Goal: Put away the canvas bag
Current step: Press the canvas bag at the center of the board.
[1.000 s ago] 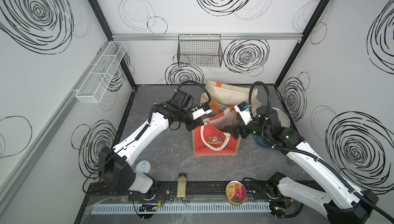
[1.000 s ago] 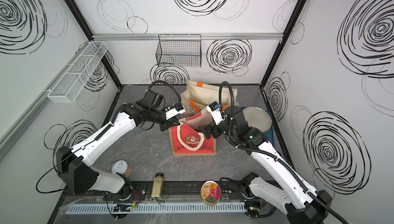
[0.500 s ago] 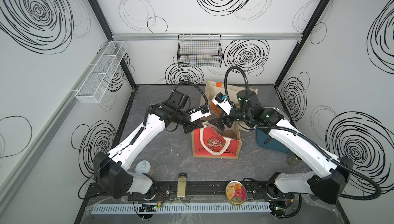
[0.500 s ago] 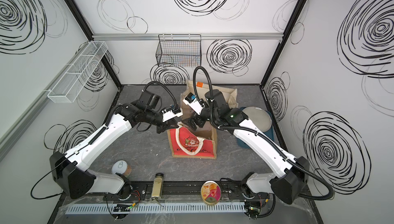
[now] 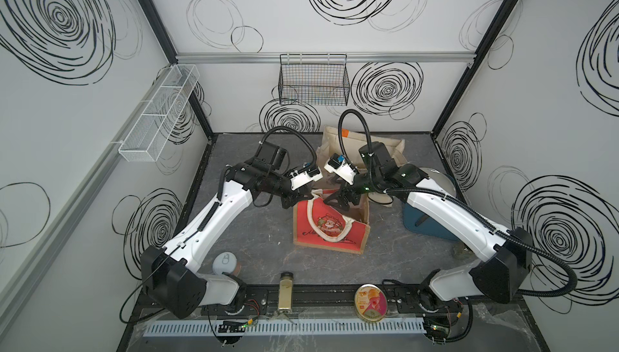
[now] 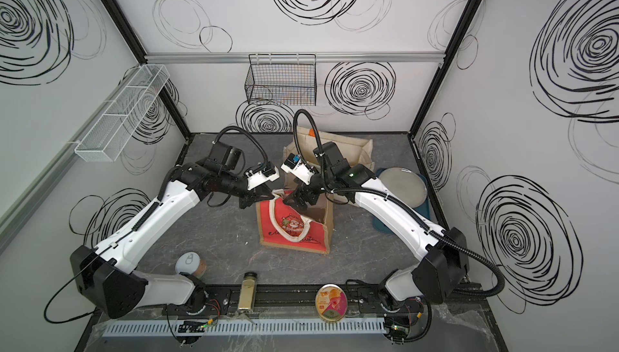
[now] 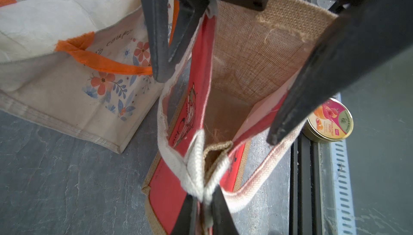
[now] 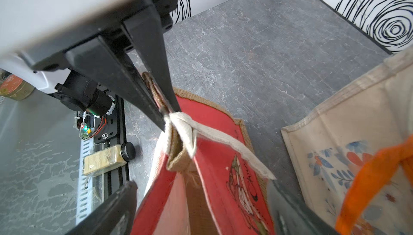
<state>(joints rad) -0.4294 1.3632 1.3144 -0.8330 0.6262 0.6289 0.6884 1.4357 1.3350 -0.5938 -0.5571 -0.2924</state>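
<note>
At table centre, the red canvas bag stands open, a cream tote just beyond. Its rim corner and white handle are pinched in the left gripper jaws. The right gripper jaws are spread wide over the far rim. It is judged light and floppy, so the stiffer rim seam is preferred for gripping.

Candy tin, spice jar well apart along front.

One red bag, one canvas bag, two wire baskets, one jar, one tin, one can, one plate.
</note>
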